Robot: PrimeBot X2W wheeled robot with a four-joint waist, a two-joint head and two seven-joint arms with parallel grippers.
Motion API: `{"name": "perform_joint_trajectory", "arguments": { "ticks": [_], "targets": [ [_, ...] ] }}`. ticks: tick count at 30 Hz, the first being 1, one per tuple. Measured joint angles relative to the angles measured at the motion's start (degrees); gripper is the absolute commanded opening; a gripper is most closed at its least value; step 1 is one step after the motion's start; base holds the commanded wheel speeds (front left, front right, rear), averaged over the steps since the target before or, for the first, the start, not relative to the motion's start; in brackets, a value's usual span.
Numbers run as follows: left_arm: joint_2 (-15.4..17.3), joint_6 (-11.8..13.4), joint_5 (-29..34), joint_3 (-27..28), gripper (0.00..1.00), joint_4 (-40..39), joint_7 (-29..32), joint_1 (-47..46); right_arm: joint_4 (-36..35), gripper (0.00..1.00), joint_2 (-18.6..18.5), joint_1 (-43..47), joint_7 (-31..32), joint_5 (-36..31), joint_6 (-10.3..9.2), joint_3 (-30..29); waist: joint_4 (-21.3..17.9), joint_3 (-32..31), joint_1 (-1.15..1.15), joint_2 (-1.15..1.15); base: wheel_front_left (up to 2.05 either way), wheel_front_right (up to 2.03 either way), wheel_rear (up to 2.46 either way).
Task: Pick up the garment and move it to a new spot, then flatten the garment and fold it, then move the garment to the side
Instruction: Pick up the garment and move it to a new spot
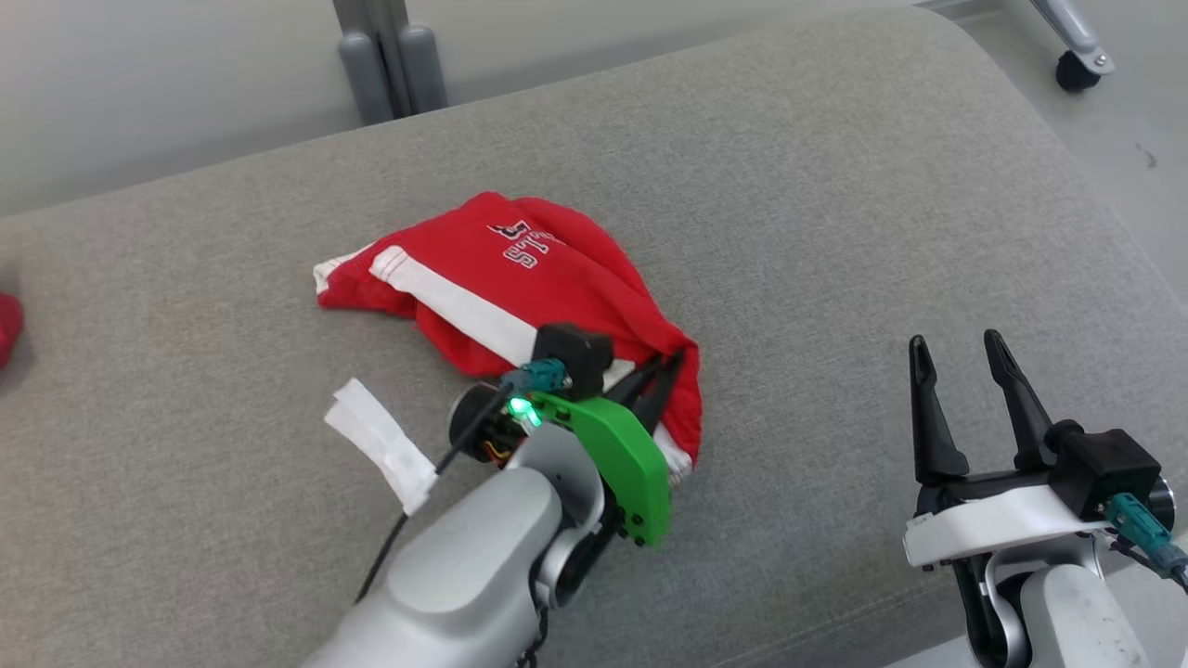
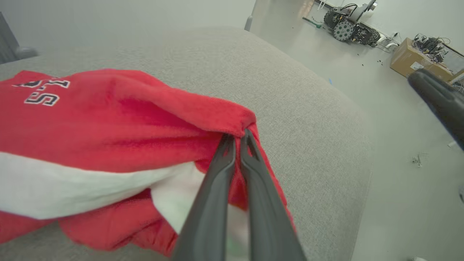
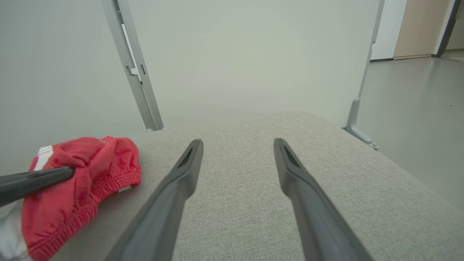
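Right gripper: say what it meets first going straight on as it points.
The right gripper looks free over the grey cushion, as far as shown; the red garment lies left of that line.

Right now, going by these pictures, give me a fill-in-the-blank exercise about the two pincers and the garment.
1. The left pincer is ____ on a fold of the garment.
2. The right pincer stands ____ above the cushion, holding nothing.
3. The red garment has a broad ____ stripe.
4. The cushion under the garment is ____ in colour.

Missing words: shut; open; white; grey.
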Motion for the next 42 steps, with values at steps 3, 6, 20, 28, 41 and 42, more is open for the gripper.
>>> {"name": "perform_joint_trajectory", "arguments": {
  "ticks": [3,6,20,28,41,42],
  "targets": [
    [-0.01,1.62,-3.37,-4.90,0.00,-0.78,-0.78,0.39,0.13,1.00,0.00,0.00,0.00,0.38,0.00,0.11,-0.92,1.02,0.00,0.00,0.00,0.00,0.00],
    [0.04,3.66,-5.41,-8.04,0.12,-0.62,-3.36,0.23,0.34,1.00,-0.01,-0.02,0.00,0.55,0.00,0.31,-1.33,1.69,0.00,0.00,0.00,0.00,0.00],
    [0.05,5.77,-6.88,-10.28,1.00,1.36,-12.78,-6.91,0.33,1.00,0.01,-0.19,0.00,0.77,0.00,0.34,2.74,0.38,0.00,0.00,0.00,0.00,0.00],
    [3.44,6.97,6.55,4.61,1.00,-3.21,-12.94,0.66,0.05,1.00,0.02,0.11,0.00,-0.42,0.00,-0.58,6.18,-1.95,0.00,0.00,0.00,0.00,0.00],
    [5.10,7.03,19.41,27.42,1.00,-13.74,-12.96,24.63,0.30,1.00,0.01,2.99,0.00,0.11,0.00,-0.49,10.86,-6.26,0.00,0.00,0.00,0.00,0.00],
    [4.81,7.01,19.95,28.91,1.00,-14.12,-12.96,26.05,0.20,1.00,0.00,3.40,0.00,0.66,0.00,-0.11,11.13,-6.61,0.00,0.00,0.00,0.00,0.00]
  ]
}}
